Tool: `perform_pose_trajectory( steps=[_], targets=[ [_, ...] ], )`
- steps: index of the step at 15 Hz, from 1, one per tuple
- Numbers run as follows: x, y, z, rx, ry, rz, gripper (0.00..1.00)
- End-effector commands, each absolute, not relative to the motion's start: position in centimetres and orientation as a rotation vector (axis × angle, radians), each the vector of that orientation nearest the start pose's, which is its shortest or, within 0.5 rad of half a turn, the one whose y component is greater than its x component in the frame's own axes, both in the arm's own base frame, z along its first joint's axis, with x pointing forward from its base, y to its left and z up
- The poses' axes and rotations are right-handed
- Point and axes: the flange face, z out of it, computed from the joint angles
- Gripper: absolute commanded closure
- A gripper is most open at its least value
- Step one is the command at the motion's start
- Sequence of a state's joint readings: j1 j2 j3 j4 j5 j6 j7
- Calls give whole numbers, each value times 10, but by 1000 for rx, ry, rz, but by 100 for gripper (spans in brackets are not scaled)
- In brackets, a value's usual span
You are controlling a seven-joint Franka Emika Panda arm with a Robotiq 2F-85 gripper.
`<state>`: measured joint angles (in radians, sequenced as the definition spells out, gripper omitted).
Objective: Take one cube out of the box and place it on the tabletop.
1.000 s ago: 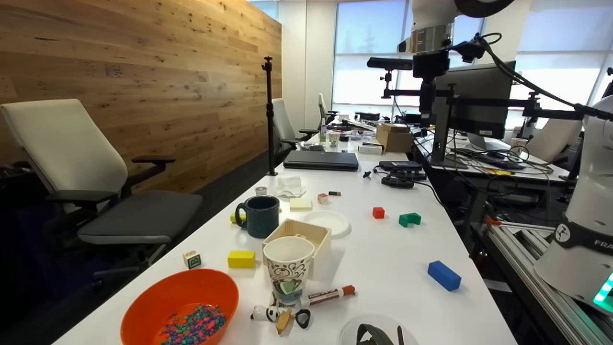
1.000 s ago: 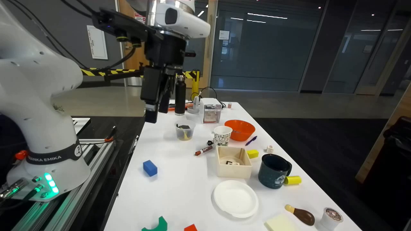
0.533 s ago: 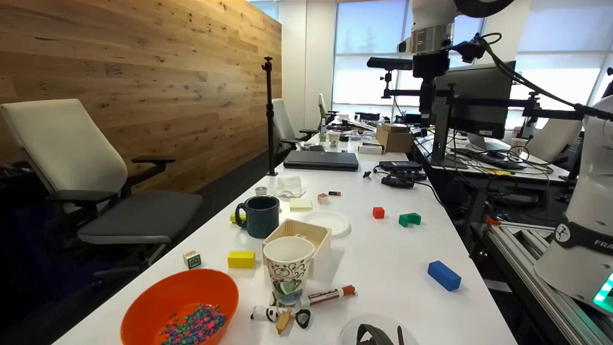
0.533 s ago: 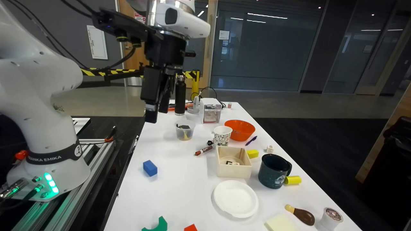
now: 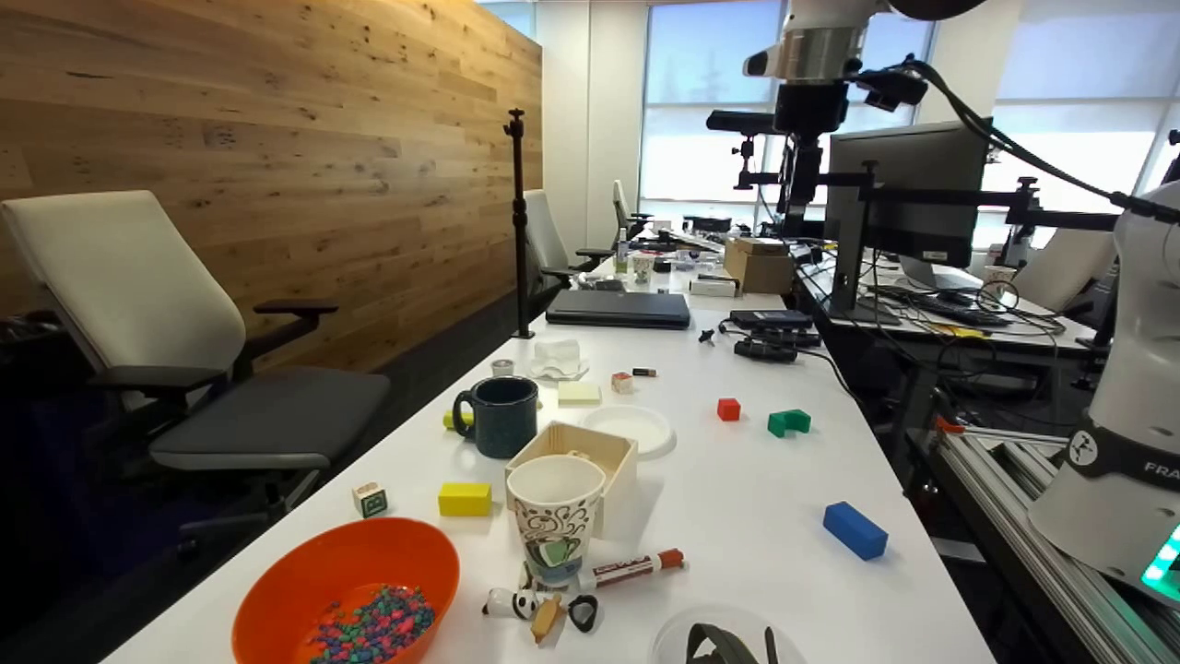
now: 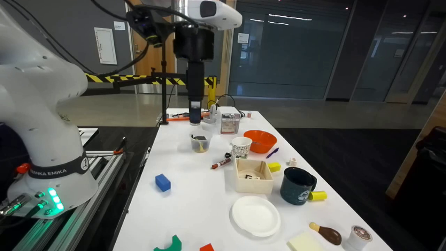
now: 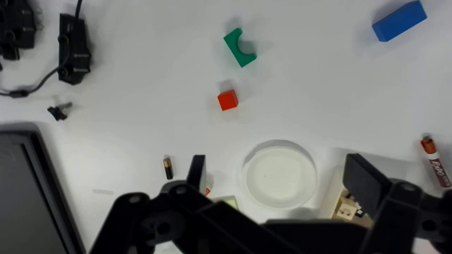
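The box is an open, pale wooden tray on the white tabletop [image 6: 198, 205]. It shows in both exterior views [image 6: 254, 187] [image 5: 619, 489], behind a paper cup in one of them. Inside lie small wooden cubes with printed faces [image 6: 252, 177]; one shows in the wrist view [image 7: 346, 208] beside a black-and-white piece. My gripper [image 7: 275, 158] is open and empty, high above the table. In the wrist view its fingers straddle the white plate [image 7: 280, 176], and the right finger hides part of the box. It also shows in both exterior views [image 6: 195, 116] [image 5: 791, 217].
A paper cup [image 6: 241, 147] and marker [image 6: 221, 163] stand close to the box. A dark mug [image 6: 296, 186] and yellow block [image 6: 274, 167] are beside it. A blue block [image 7: 399, 21], green arch [image 7: 240, 47] and red cube [image 7: 227, 100] lie apart. An orange bowl [image 5: 346, 572] is near one end.
In the last half second my gripper has turned about its vertical axis and shifted a little, still high up. The box, cubes and other things have not moved.
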<state>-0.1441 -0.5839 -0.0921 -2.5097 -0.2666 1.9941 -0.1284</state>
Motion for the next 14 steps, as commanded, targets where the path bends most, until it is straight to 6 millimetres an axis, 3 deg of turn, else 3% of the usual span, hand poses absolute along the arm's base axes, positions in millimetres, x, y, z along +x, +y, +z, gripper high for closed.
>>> perform_pose_trajectory(
  steps=[1, 8, 10, 11, 14],
  targets=[
    [373, -96, 501, -3340, -324, -174, 0],
    [389, -65, 522, -3207, -889, -337, 0],
    [392, -61, 527, -3223, -904, -329, 0],
    [393, -62, 516, -3242, -845, -296, 0],
    [393, -60, 516, -3241, -852, -290, 0]
  ],
)
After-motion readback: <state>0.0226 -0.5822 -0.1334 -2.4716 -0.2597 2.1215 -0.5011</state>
